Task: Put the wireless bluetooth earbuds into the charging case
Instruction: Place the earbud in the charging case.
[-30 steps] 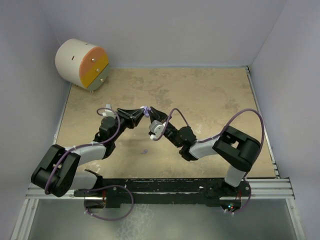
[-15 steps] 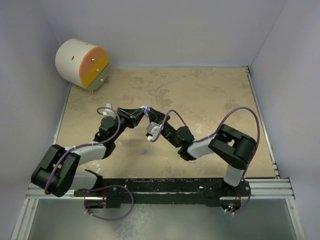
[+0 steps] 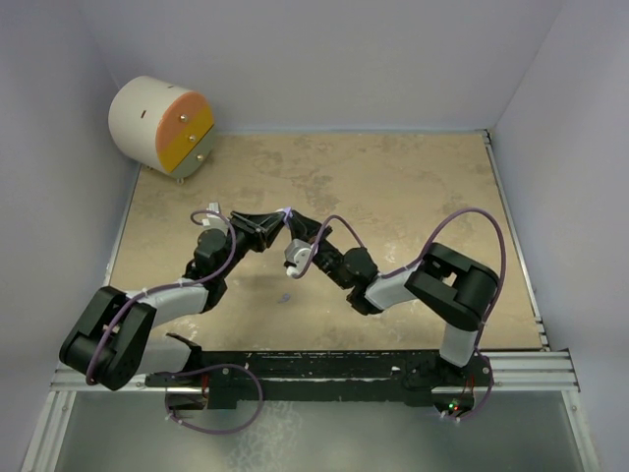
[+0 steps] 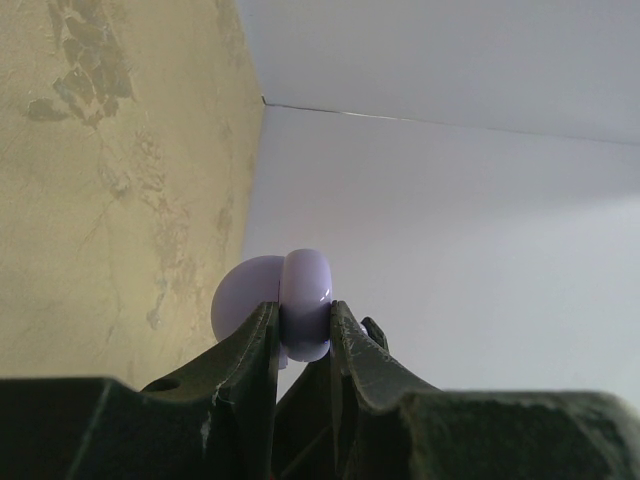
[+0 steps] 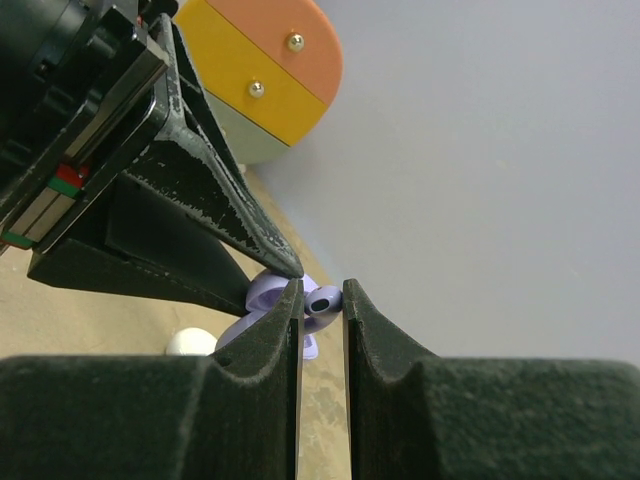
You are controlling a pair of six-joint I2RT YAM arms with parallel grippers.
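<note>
My left gripper (image 4: 305, 312) is shut on a lilac charging case (image 4: 305, 285) and holds it on edge above the table, its lid (image 4: 240, 298) swung open to the left. My right gripper (image 5: 322, 292) is shut on a lilac earbud (image 5: 324, 301) and holds it right against the open case (image 5: 262, 292), beside the left fingers (image 5: 215, 215). In the top view both grippers meet at mid-table, the left gripper (image 3: 278, 219) and the right gripper (image 3: 294, 224), with the case (image 3: 286, 213) between them. Another tiny lilac earbud (image 3: 285, 296) lies on the table below them.
A round white drawer unit (image 3: 162, 125) with orange, yellow and green fronts stands at the back left; it also shows in the right wrist view (image 5: 265, 80). A small white round thing (image 5: 187, 342) on my left wrist shows behind the case. Walls close in the table.
My right arm has barely moved, keeping its gripper and the lilac earbud up against the case. The left arm has held still.
</note>
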